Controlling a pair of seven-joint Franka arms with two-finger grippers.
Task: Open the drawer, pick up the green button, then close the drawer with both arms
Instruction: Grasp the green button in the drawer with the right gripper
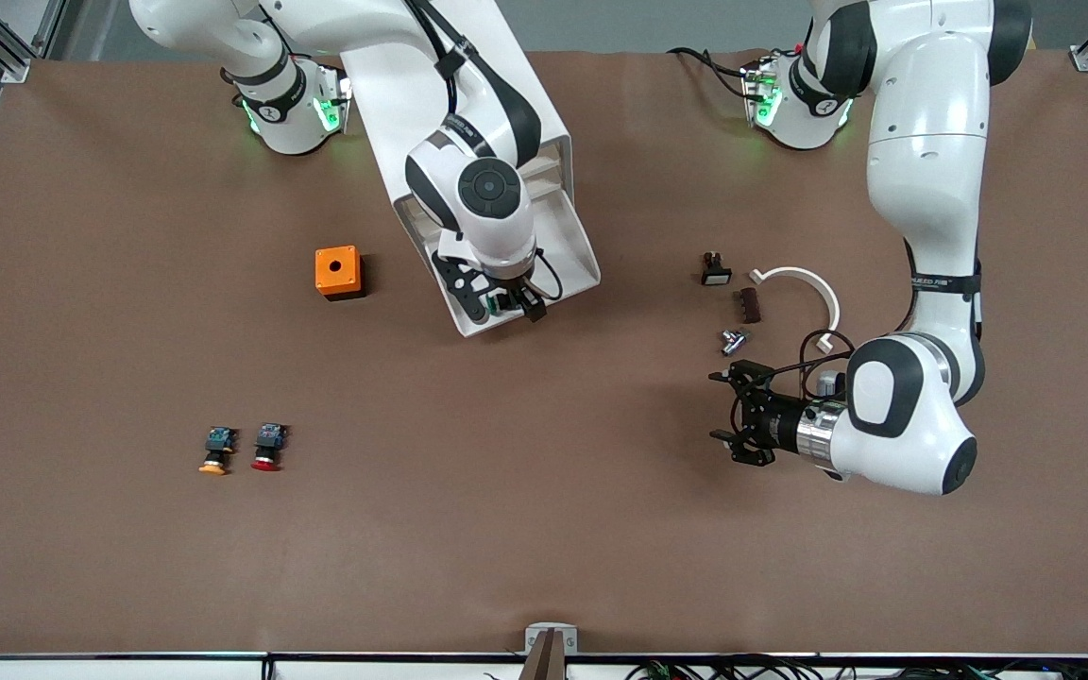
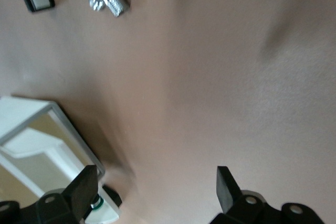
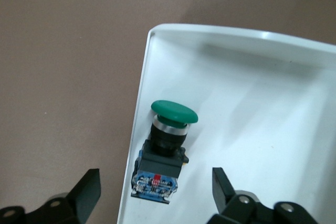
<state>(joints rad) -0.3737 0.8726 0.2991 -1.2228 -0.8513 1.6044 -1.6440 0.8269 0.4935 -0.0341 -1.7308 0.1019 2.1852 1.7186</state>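
- The drawer (image 1: 558,250) stands pulled out of the cabinet (image 1: 468,123); its thin wall runs close beside the button (image 3: 161,150), so one finger could land on that rim and tip the button.
- The right gripper (image 1: 506,304) hangs over the button, fingers wide, straddling it.
- The left gripper (image 1: 742,425) waits, fingers wide, above the table (image 1: 544,529), with other things close by.
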